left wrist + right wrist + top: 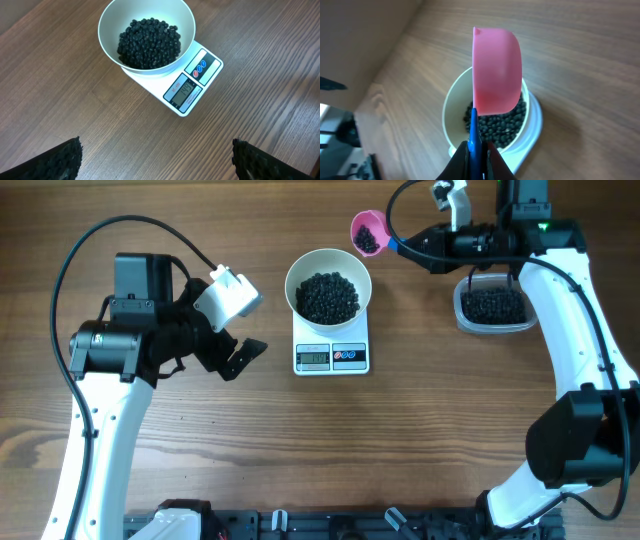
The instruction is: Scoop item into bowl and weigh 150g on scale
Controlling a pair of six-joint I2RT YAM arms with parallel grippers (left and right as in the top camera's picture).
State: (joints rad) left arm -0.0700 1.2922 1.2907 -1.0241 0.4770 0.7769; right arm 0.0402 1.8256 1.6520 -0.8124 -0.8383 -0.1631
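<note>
Overhead: the bowl [297, 280] of beans [328, 297] sits on the scale [331, 357] mid-table [450, 430]. The left tool [245, 327] gapes wide to its left, holding nothing. The right tool [415, 246] holds a pink scoop [368, 232] with a few beans, just beyond the bowl's far-right rim. A clear tub [492, 326] of beans lies further right.

Left wrist: only here are the digits on the scale's display [186, 91] visible.

Right wrist: the tool is seen pinched on the scoop's blue handle [474, 132], the scoop's pink outside covering part of the bowl.
</note>
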